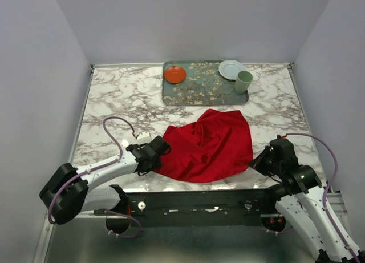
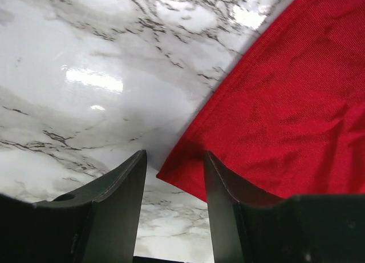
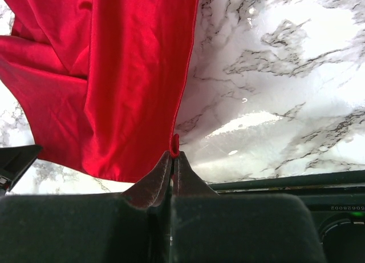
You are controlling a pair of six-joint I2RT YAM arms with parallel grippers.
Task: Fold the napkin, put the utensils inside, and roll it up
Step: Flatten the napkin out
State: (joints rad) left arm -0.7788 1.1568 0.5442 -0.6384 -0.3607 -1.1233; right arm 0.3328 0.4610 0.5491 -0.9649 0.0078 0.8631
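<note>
- The left claw [image 2: 174, 160] sits low on the desk [image 1: 114, 97] at the left corner of the napkin [image 1: 211, 143]. Its jaws stand partly apart, and the red corner lies between the two fingers [image 2: 114, 194]. As far as the wrist view shows, nothing is pinched yet.
- The napkin lies in the middle of the near half of the desk. It is spread out but rumpled, with creases and a raised ridge across it. No clean fold shows, so I judge the folding step to be only at its start.
- Behind it, very close to the cloth, the tray [image 1: 199, 92] carries a small orange plate [image 1: 175, 75], a pale plate [image 1: 230, 69] and a green cup [image 1: 244, 81] at its right end.
- I cannot make out the utensils in any view; none lie on the cloth.
- The right claw [image 3: 172, 157] is shut tight on the napkin's right-hand edge. A small tuck of red hem is nipped between its tips.
- With one side held and the other corner framed, the cloth looks ready to be lifted over. The fold, loading the utensils and the roll all remain to be done.
</note>
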